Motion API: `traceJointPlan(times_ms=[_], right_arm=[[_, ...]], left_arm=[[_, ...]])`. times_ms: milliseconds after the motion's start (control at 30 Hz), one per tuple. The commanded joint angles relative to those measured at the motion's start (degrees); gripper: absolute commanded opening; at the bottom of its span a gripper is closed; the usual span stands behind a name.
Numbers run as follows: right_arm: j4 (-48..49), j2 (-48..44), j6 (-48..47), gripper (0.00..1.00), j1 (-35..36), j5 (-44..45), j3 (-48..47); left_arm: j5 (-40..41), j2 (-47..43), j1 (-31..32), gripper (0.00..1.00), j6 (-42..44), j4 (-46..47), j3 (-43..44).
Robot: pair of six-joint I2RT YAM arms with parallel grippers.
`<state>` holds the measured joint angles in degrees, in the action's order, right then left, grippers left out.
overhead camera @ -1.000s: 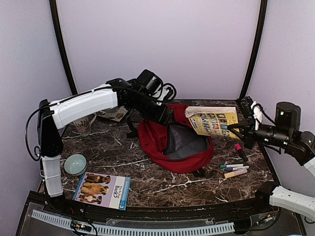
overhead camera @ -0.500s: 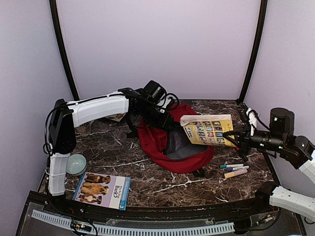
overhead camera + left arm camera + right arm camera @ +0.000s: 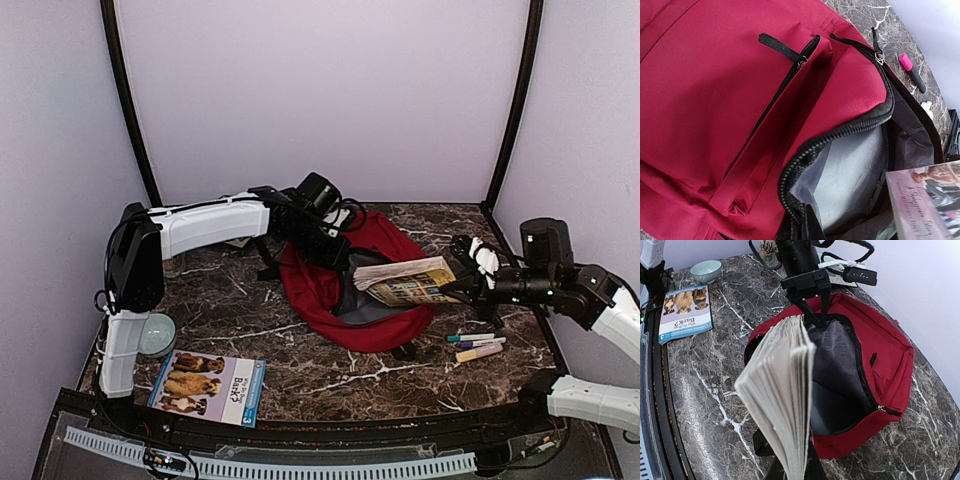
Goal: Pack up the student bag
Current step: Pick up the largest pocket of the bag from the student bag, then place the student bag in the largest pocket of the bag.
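At the near edge of the marble table [image 3: 300, 372], about 7 o'clock, a dog book [image 3: 207, 380] lies flat, with a pale bowl [image 3: 155, 333] just beyond it toward 8. A small cluster of markers [image 3: 476, 346] sits at 4 o'clock.

Mid-table is the student bag [image 3: 375, 330]. It is soft red fabric, slumped flat, and far the biggest thing here. The main zip is undone and the mouth gapes toward 3 o'clock. Grey lining shows inside and black zip teeth line the rim.

The right gripper [image 3: 458, 285] comes in from 3 o'clock and is clamped on a thick paperback [image 3: 405, 282]. The book is tilted, with its free end over the bag's mouth. I cannot tell whether it touches the lining.

The left gripper [image 3: 338, 255] comes in from 10 o'clock. Its fingers are pinched together on the bag's left rim, which is raised between them.

The left wrist view alone shows:
- the bag's front pocket with its black zip pull [image 3: 800, 61]
- a pink highlighter [image 3: 910, 70] on the marble past the bag
- a corner of the paperback's cover at the opening

The right wrist view alone shows:
- the paperback edge-on, its page block slightly fanned
- its own fingers mostly hidden beneath the book
- the left gripper's two fingers meeting on the rim across the opening
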<state>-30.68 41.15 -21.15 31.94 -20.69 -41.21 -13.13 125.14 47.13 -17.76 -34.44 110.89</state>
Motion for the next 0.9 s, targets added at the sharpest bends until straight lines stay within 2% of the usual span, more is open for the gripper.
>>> traceJointPlan(times_ms=[0,367,867], right_arm=[[-0.5,1.5,-10.1,0.00,0.9,0.6,-0.9],[2.7,4.4,-16.1,0.00,3.3,9.1,-0.5],[14.4,12.4,-16.7,0.00,9.6,19.3,2.2]], left_arm=[[-1.4,-1.4,-0.2,0.00,-2.0,-2.0,4.1],[-5.1,-5.3,0.6,0.00,-5.4,-1.9,6.6],[-2.7,-7.9,3.0,0.00,-5.7,-4.8,14.2]])
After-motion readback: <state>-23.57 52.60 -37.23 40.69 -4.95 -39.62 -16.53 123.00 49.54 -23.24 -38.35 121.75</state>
